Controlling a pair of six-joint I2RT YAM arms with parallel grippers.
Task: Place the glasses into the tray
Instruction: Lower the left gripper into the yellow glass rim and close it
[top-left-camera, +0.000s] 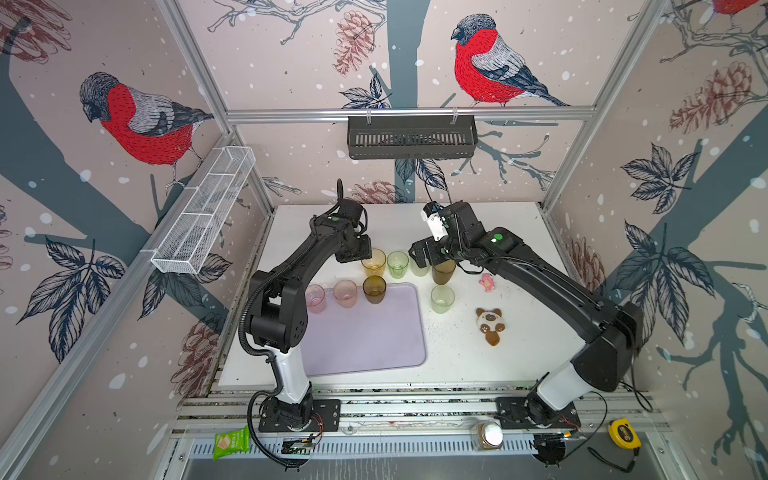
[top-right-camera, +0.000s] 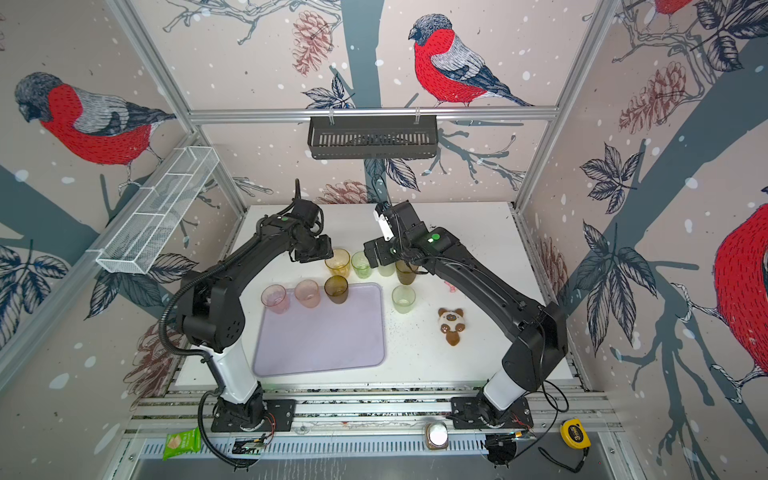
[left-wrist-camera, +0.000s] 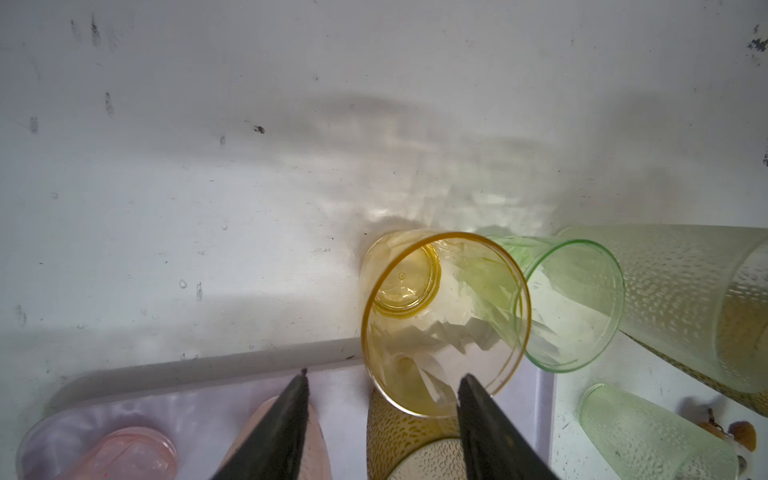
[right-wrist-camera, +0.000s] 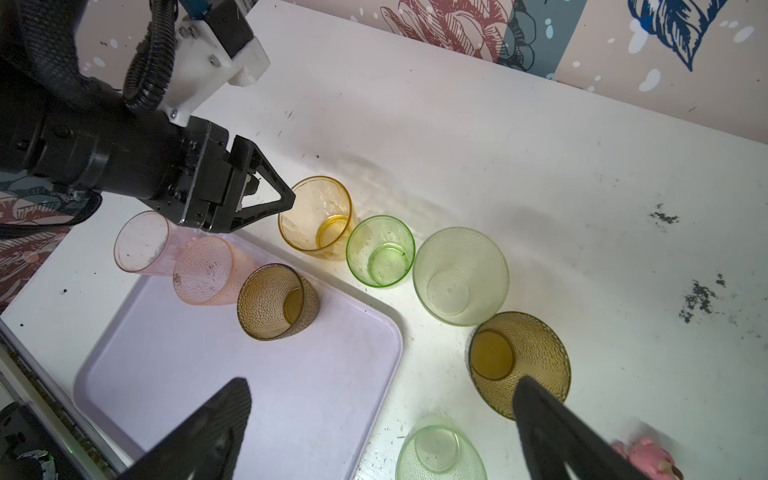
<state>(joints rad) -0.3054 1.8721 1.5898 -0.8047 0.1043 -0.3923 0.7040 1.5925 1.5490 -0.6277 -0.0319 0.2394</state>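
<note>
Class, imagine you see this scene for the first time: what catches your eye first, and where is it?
Huge red-breasted birds cover the walls. On the white table, coloured glasses cluster along the far edge of a lavender tray, with two black arms reaching in over them from either side.

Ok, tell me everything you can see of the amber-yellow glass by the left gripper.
The amber-yellow glass is a small translucent tumbler, plastic-looking, with faceted walls and a darker rim. It stands upright, mouth up, empty, on the white table just outside the far edge of the tray, close beside the bright green glass; contact unclear. The left gripper is open at its rim, not gripping it.
</note>
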